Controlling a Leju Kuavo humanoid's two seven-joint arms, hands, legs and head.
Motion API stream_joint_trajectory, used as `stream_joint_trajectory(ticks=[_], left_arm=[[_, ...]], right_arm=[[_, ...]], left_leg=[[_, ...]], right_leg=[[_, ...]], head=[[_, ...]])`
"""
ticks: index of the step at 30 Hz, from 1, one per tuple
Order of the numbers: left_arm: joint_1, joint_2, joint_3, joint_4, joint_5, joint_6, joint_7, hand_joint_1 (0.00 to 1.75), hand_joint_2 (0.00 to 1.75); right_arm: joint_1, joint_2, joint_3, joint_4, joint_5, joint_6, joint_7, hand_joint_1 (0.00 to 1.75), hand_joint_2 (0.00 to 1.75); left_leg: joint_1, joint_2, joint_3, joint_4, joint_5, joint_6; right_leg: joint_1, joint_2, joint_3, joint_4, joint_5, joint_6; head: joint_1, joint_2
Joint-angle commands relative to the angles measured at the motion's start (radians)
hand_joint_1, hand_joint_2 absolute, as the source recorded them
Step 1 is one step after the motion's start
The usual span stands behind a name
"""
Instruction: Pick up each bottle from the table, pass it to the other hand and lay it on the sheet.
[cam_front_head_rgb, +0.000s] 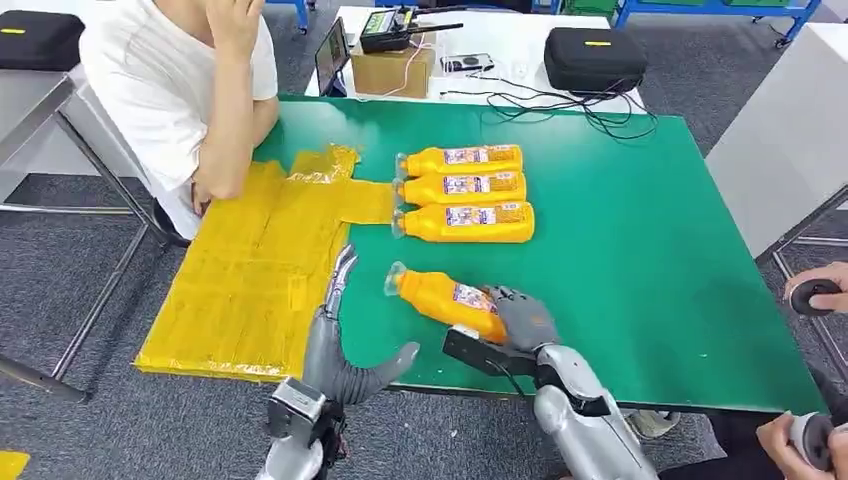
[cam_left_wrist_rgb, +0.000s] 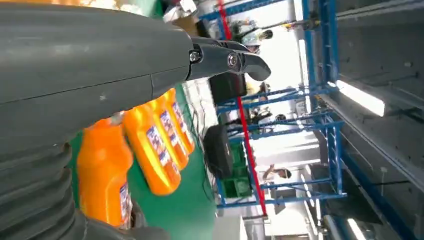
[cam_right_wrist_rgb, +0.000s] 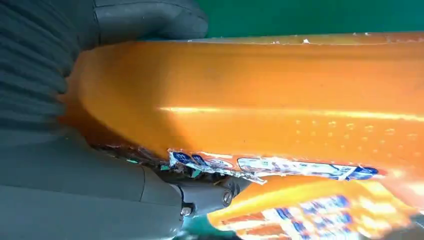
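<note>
The right hand (cam_front_head_rgb: 522, 318) hides the held bottle's (cam_front_head_rgb: 447, 298) base; its torn label is unreadable

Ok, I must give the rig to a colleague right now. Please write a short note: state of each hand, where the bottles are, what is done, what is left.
Right hand: grips the base end of one orange bottle, cap pointing toward the left hand.
Left hand: open, holds nothing, beside the yellow sheet.
Three more orange bottles lie in a row on the green table, just off the sheet.
Done: one bottle is gripped; no bottle lies on the sheet.
Left: pass it to the left hand, lay it on the sheet, then the other three.
</note>
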Motion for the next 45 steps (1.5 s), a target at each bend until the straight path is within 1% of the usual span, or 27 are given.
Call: stream_joint_trajectory(ticks=[1, 3, 5, 7, 9, 10, 13, 15, 16, 17, 18, 20, 21, 22, 25, 26, 27, 28, 29, 33, 36, 37, 38, 40, 41, 42, 45], left_arm=[[0.024, -0.029, 0.106, 0.01, 0.252, -0.04, 0.076, 0.0, 1.75], [0.026, -0.025, 0.102, 0.007, 0.255, -0.04, 0.077, 0.0, 1.75], [0.034, -0.029, 0.095, 0.0, 0.346, -0.044, 0.103, 0.0, 1.75], [0.047, -0.025, 0.08, -0.012, 0.417, -0.044, 0.126, 0.0, 1.75], [0.055, -0.022, 0.073, -0.017, 0.422, -0.043, 0.129, 0.0, 1.75], [0.06, -0.01, 0.054, -0.026, 0.446, -0.064, 0.152, 0.0, 1.75], [0.081, 0.022, -0.008, -0.049, 0.444, -0.123, 0.172, 0.0, 1.75], [0.088, 0.049, -0.056, -0.06, 0.414, -0.185, 0.165, 0.0, 1.75], [0.106, 0.091, -0.118, -0.053, 0.362, -0.21, 0.135, 0.0, 1.75], [0.116, 0.114, -0.157, -0.038, 0.33, -0.228, 0.092, 0.0, 1.75], [0.126, 0.12, -0.174, -0.027, 0.321, -0.23, 0.071, 0.0, 1.75], [0.111, 0.132, -0.209, -0.004, 0.314, -0.25, 0.058, 0.0, 1.75], [0.107, 0.132, -0.211, 0.002, 0.314, -0.249, 0.058, 0.0, 1.75], [0.097, 0.13, -0.214, 0.011, 0.322, -0.258, 0.061, 0.0, 1.75], [0.075, 0.119, -0.208, 0.03, 0.349, -0.281, 0.077, 0.0, 1.75], [0.067, 0.116, -0.206, 0.038, 0.364, -0.299, 0.087, 0.0, 1.75], [0.054, 0.1, -0.194, 0.04, 0.372, -0.329, 0.095, 0.0, 1.75], [0.029, 0.078, -0.171, 0.027, 0.374, -0.351, 0.143, 0.0, 1.75], [0.022, 0.066, -0.157, 0.021, 0.378, -0.364, 0.171, 0.0, 1.75], [0.026, 0.057, -0.141, 0.019, 0.37, -0.377, 0.182, 0.0, 1.75], [0.033, 0.047, -0.12, 0.03, 0.407, -0.409, 0.204, 0.0, 1.75], [0.034, 0.044, -0.115, 0.031, 0.411, -0.411, 0.206, 0.0, 1.75], [0.033, 0.042, -0.109, 0.03, 0.412, -0.411, 0.207, 0.0, 1.75], [0.032, 0.04, -0.106, 0.029, 0.414, -0.411, 0.208, 0.0, 1.75], [0.031, 0.04, -0.104, 0.028, 0.415, -0.41, 0.209, 0.0, 1.75], [0.031, 0.04, -0.104, 0.028, 0.415, -0.41, 0.209, 0.0, 1.75], [0.034, 0.034, -0.094, 0.021, 0.414, -0.397, 0.212, 0.0, 1.75]], right_arm=[[0.228, 0.099, -0.121, -0.25, -0.221, -0.147, -0.126, 1.75, 1.75], [0.237, 0.101, -0.117, -0.279, -0.22, -0.145, -0.121, 1.75, 1.75], [0.271, 0.147, -0.168, -0.365, -0.332, -0.214, -0.193, 1.75, 1.75], [0.289, 0.173, -0.196, -0.428, -0.398, -0.282, -0.244, 1.75, 1.75], [0.294, 0.175, -0.198, -0.448, -0.404, -0.289, -0.246, 1.75, 1.75], [0.303, 0.19, -0.217, -0.475, -0.449, -0.326, -0.28, 1.75, 1.75], [0.317, 0.19, -0.228, -0.525, -0.487, -0.353, -0.308, 1.75, 1.75], [0.318, 0.179, -0.22, -0.533, -0.495, -0.338, -0.32, 1.75, 1.75], [0.328, 0.166, -0.207, -0.535, -0.5, -0.307, -0.331, 1.75, 1.75], [0.333, 0.159, -0.196, -0.532, -0.488, -0.292, -0.346, 1.75, 1.75], [0.334, 0.16, -0.189, -0.525, -0.482, -0.288, -0.351, 1.75, 1.75], [0.326, 0.141, -0.144, -0.508, -0.441, -0.253, -0.366, 1.75, 1.75], [0.325, 0.145, -0.141, -0.505, -0.439, -0.253, -0.366, 1.75, 1.75], [0.323, 0.142, -0.124, -0.499, -0.422, -0.249, -0.368, 1.75, 1.75], [0.32, 0.13, -0.043, -0.483, -0.335, -0.232, -0.377, 1.75, 1.75], [0.318, 0.124, -0.009, -0.473, -0.304, -0.23, -0.384, 1.75, 1.75], [0.307, 0.124, 0.024, -0.455, -0.279, -0.228, -0.382, 1.75, 1.75], [0.298, 0.127, 0.05, -0.439, -0.262, -0.235, -0.374, 1.75, 1.75], [0.297, 0.128, 0.072, -0.429, -0.249, -0.237, -0.373, 1.75, 1.75], [0.3, 0.128, 0.093, -0.422, -0.239, -0.257, -0.366, 1.75, 1.75], [0.305, 0.123, 0.13, -0.408, -0.234, -0.243, -0.374, 1.75, 1.75], [0.306, 0.125, 0.142, -0.4, -0.236, -0.242, -0.374, 1.75, 1.75], [0.309, 0.127, 0.162, -0.387, -0.232, -0.242, -0.375, 1.75, 1.75], [0.311, 0.129, 0.171, -0.383, -0.227, -0.246, -0.374, 1.75, 1.75], [0.313, 0.131, 0.176, -0.379, -0.224, -0.251, -0.372, 1.75, 1.75], [0.313, 0.131, 0.176, -0.379, -0.224, -0.251, -0.372, 1.75, 1.75], [0.314, 0.13, 0.203, -0.38, -0.226, -0.254, -0.371, 1.75, 1.75]], left_leg=[[0.001, -0.001, 0.0, -0.001, 0.0, -0.001], [0.001, -0.002, -0.001, -0.001, 0.0, -0.002], [0.001, -0.002, -0.002, -0.001, 0.0, -0.002], [0.001, 0.0, -0.006, 0.0, 0.0, -0.002], [0.001, 0.0, -0.009, 0.001, -0.001, -0.001], [0.001, -0.001, -0.01, 0.001, -0.001, -0.002], [0.002, 0.0, -0.009, 0.001, -0.003, -0.001], [0.001, 0.0, -0.009, 0.001, -0.003, -0.001], [0.001, -0.001, -0.01, 0.0, -0.002, -0.001], [0.0, -0.002, -0.015, 0.0, 0.001, -0.001], [0.0, -0.001, -0.011, -0.002, 0.0, -0.001], [0.0, 0.0, -0.011, -0.003, -0.001, -0.001], [0.0, 0.0, -0.014, -0.003, 0.0, -0.001], [0.0, 0.001, -0.012, -0.002, -0.001, -0.001], [0.0, -0.001, -0.017, -0.001, 0.0, -0.001], [0.001, -0.001, -0.015, -0.001, -0.001, -0.001], [0.001, 0.0, -0.017, -0.001, 0.001, -0.001], [0.001, 0.001, -0.015, -0.002, 0.0, -0.001], [0.001, 0.001, -0.018, -0.001, 0.001, -0.001], [0.001, -0.001, -0.017, -0.001, 0.001, -0.001], [0.001, -0.001, -0.015, -0.001, 0.0, -0.001], [0.001, 0.001, -0.018, -0.001, 0.001, 0.0], [0.001, 0.001, -0.015, -0.001, 0.0, -0.001], [0.001, -0.001, -0.019, -0.001, 0.001, 0.0], [0.001, -0.001, -0.017, -0.001, 0.001, -0.001], [0.001, -0.001, -0.019, -0.001, 0.001, -0.001], [0.001, -0.001, -0.016, -0.001, 0.0, -0.001]], right_leg=[[0.001, -0.001, 0.001, -0.001, 0.0, -0.002], [0.002, -0.002, 0.0, 0.0, -0.001, -0.003], [0.002, -0.002, -0.001, 0.0, -0.002, -0.002], [0.001, -0.001, -0.004, 0.002, -0.002, -0.002], [0.001, 0.0, -0.007, 0.002, -0.002, -0.002], [0.001, -0.001, -0.008, 0.003, -0.003, -0.003], [0.002, -0.002, -0.005, 0.001, -0.004, -0.004], [0.002, -0.002, -0.006, 0.001, -0.005, -0.004], [0.001, -0.003, -0.007, 0.001, -0.004, -0.003], [0.0, -0.002, -0.011, 0.001, -0.001, -0.001], [0.0, -0.002, -0.008, -0.001, -0.003, -0.002], [0.0, -0.001, -0.007, -0.001, -0.003, -0.003], [0.0, -0.001, -0.01, -0.001, -0.001, -0.002], [0.0, 0.0, -0.009, -0.001, -0.002, -0.003], [0.0, -0.002, -0.014, 0.0, -0.001, -0.002], [0.001, -0.002, -0.012, -0.001, -0.002, -0.003], [0.001, -0.001, -0.014, 0.0, -0.001, -0.002], [0.001, 0.0, -0.012, -0.001, -0.001, -0.002], [0.001, 0.0, -0.015, 0.0, -0.001, -0.002], [0.001, -0.003, -0.014, 0.0, -0.002, -0.002], [0.001, -0.002, -0.012, -0.001, -0.002, -0.002], [0.001, -0.001, -0.014, 0.0, -0.001, -0.001], [0.001, 0.0, -0.012, -0.001, -0.002, -0.002], [0.001, -0.002, -0.016, 0.0, -0.001, -0.001], [0.001, -0.002, -0.013, -0.001, -0.001, -0.002], [0.001, -0.002, -0.016, 0.0, -0.001, -0.001], [0.001, -0.003, -0.012, -0.001, -0.002, -0.002]], head=[[-0.001, 0.0], [0.0, 0.0], [0.0, 0.0], [-0.001, 0.0], [0.0, 0.0], [-0.001, 0.0], [0.0, 0.0], [0.0, 0.0], [0.0, 0.0], [-0.001, 0.0], [-0.001, 0.0], [0.0, 0.0], [0.0, 0.0], [-0.001, 0.0], [-0.001, 0.0], [0.0, 0.0], [-0.001, 0.0], [-0.001, 0.0], [0.0, 0.0], [-0.001, 0.0], [0.0, 0.0], [-0.001, 0.0], [-0.001, 0.0], [0.0, 0.0], [-0.001, 0.0], [0.0, 0.0], [0.0, 0.0]])
